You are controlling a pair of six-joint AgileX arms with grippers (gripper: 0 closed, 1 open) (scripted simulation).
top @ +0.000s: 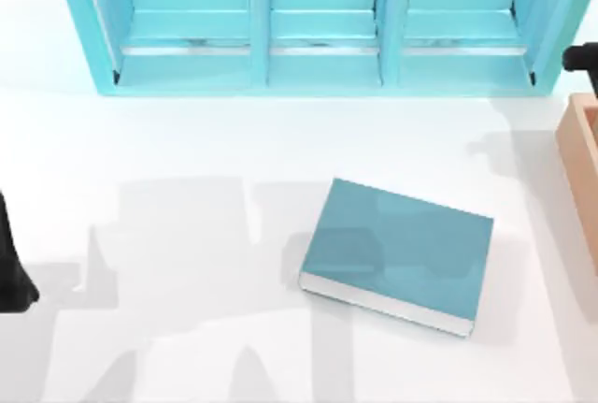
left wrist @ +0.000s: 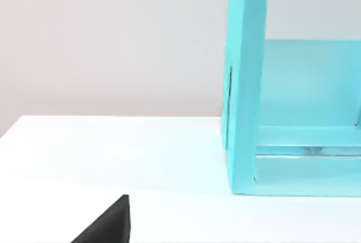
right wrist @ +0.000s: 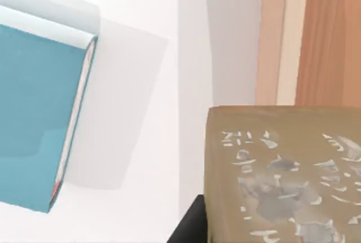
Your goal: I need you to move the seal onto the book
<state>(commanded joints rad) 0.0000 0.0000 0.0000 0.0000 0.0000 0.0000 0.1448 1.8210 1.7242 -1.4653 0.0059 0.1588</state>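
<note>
The left arm [top: 11,267] showed as a plain matte black shape, wider and angular at its lower end, with no cables, screws or markings visible on it. One of its fingers [left wrist: 107,226] appeared as a flat, dark grey-black wedge with a sharp straight edge. The right arm [top: 581,57] was a small black rounded stub, equally unmarked. One of its fingers [right wrist: 189,226] showed as a black angular sliver, featureless.

No text, label, brand or number can be read. The seal [right wrist: 282,175] carries pale, broken marks on its tan face in the right wrist view, too fragmentary to make out. The book [top: 397,253] has a plain teal cover.
</note>
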